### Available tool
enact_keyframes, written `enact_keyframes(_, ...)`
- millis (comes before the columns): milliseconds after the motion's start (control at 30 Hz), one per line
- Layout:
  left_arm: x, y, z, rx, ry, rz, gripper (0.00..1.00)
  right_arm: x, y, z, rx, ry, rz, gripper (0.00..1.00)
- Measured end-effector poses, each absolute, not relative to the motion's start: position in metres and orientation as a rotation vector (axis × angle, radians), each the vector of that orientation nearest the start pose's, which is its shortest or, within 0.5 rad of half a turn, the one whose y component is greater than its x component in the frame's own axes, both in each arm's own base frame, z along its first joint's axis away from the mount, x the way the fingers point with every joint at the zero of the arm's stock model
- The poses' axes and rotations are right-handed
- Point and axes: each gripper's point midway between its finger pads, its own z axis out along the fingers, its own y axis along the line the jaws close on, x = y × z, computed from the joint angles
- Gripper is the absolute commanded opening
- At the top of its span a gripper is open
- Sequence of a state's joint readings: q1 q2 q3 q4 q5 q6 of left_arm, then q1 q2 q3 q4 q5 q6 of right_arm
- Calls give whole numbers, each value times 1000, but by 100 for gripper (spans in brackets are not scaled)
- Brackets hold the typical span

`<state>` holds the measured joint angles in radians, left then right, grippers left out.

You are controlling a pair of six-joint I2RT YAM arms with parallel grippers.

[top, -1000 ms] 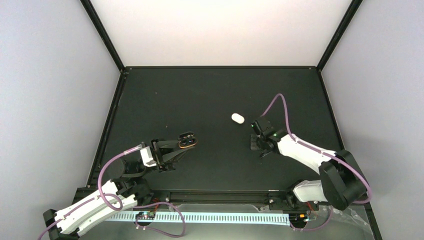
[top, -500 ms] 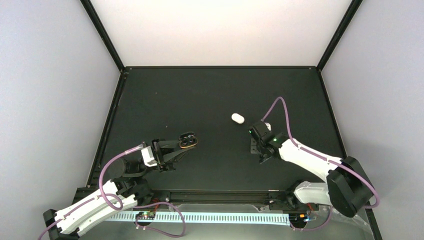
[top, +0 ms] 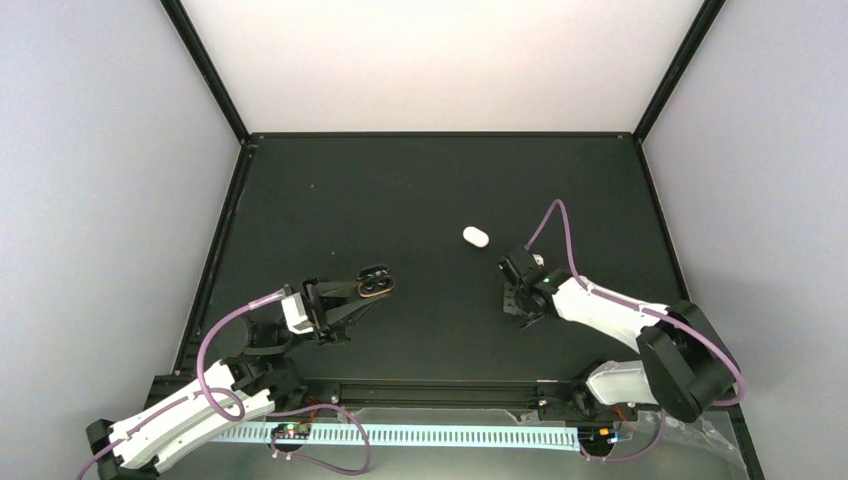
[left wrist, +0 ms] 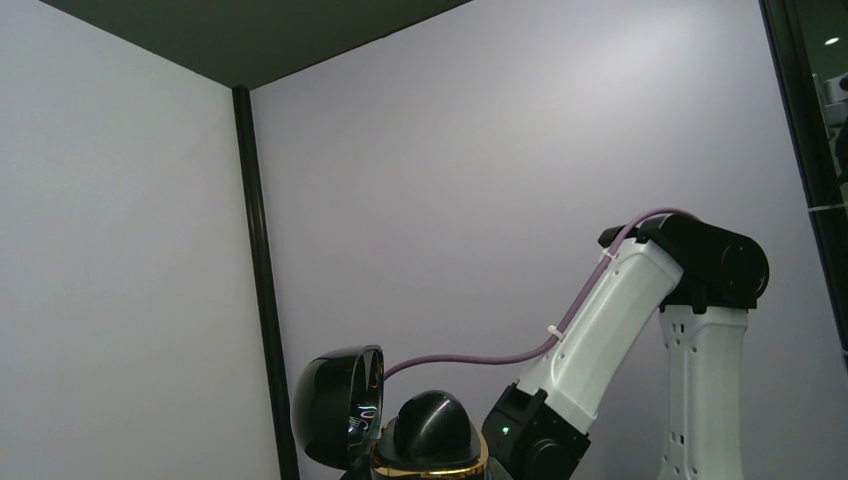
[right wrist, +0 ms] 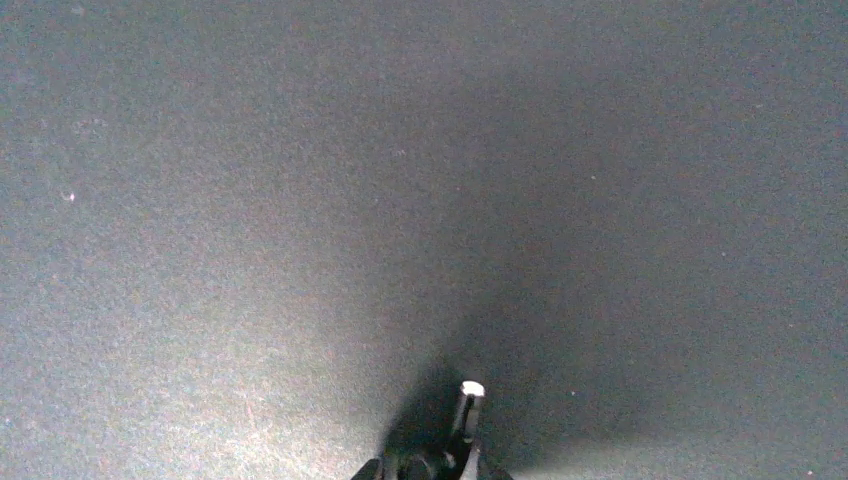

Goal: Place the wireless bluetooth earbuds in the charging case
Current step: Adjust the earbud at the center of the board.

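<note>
My left gripper [top: 360, 290] is shut on the charging case [top: 375, 285], which here is a glossy black hinged shell with a gold rim [left wrist: 430, 467], held above the table at the near left. Its lid [left wrist: 335, 405] stands open. One black rounded earbud [left wrist: 432, 428] sits in the base. My right gripper [top: 522, 304] hovers low over the black table [top: 400, 190], right of centre. Another earbud [right wrist: 468, 405], a small dark stem with a white tip, sticks out from between the right fingertips at the bottom edge of the right wrist view, and the right gripper [right wrist: 432, 468] is closed on it.
A small white oval object [top: 476, 237] lies on the table just beyond the right gripper. In the left wrist view the right arm [left wrist: 620, 320] rises behind the case. Grey walls and black frame posts [top: 215, 85] enclose the table on three sides.
The right gripper has shifted slightly toward the near edge and its wrist has turned. The left gripper and the case have not moved.
</note>
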<state>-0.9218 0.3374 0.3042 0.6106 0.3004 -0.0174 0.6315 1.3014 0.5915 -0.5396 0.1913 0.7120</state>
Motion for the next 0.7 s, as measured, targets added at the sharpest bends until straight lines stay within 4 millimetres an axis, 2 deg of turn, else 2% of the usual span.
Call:
enact_keyframes(233,91,-204,382,711,805,-1001,2,232,139,23,33,2789,113,12)
enact_keyframes(367,91,-204,382,711,805,-1001,2,238,157,24,-88,2790,139,8)
enact_keyframes(467,91,-204,382,711,805,-1001,2,242,182,29,-229,2778,172,6)
enact_keyframes(700,91,-204,382,712,805,-1001,2,235,264,49,-662,2662,291,5)
